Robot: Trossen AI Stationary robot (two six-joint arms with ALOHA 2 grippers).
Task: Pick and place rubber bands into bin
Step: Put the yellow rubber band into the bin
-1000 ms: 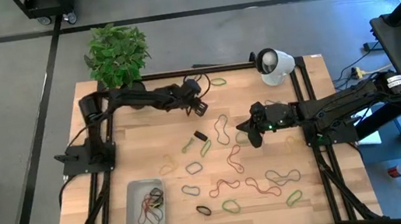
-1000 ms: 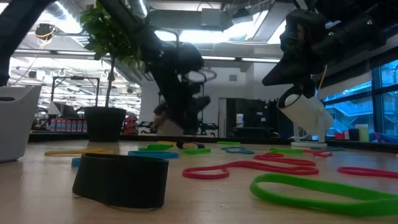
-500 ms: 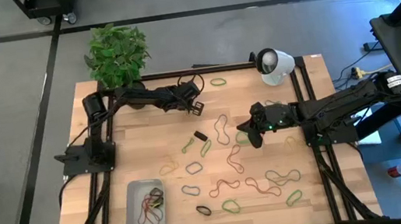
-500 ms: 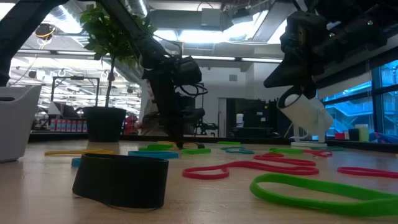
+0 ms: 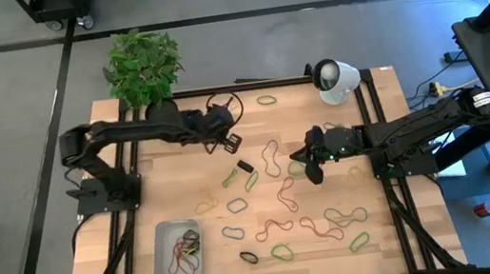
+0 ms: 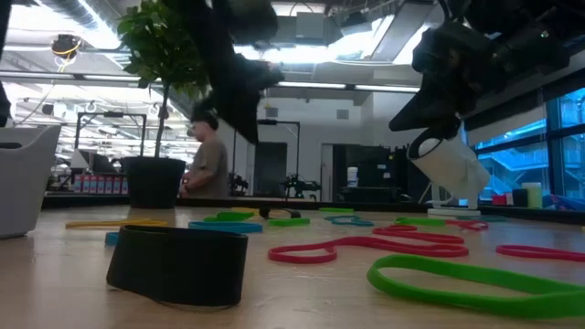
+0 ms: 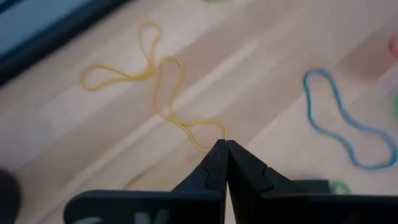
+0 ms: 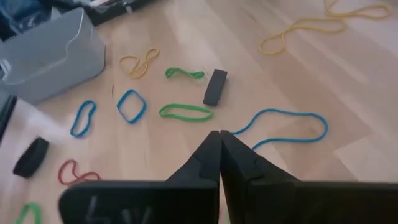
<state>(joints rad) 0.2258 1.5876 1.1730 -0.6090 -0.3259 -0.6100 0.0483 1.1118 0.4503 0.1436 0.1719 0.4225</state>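
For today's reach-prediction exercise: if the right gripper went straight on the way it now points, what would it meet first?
Probably the blue rubber band lying just ahead of the shut right gripper; the black band lies farther along. Depth is unclear, so it might touch the bare wooden table first.

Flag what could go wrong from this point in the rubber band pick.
1. The left gripper is shut on only the very end of the yellow band, so the thin loop may slip out when lifted.
2. All of that band lies on the wood. It could drag or snag on the way to the bin, which sits at the table's opposite edge.
3. The right gripper hangs shut over the middle bands, possibly near the carry path.
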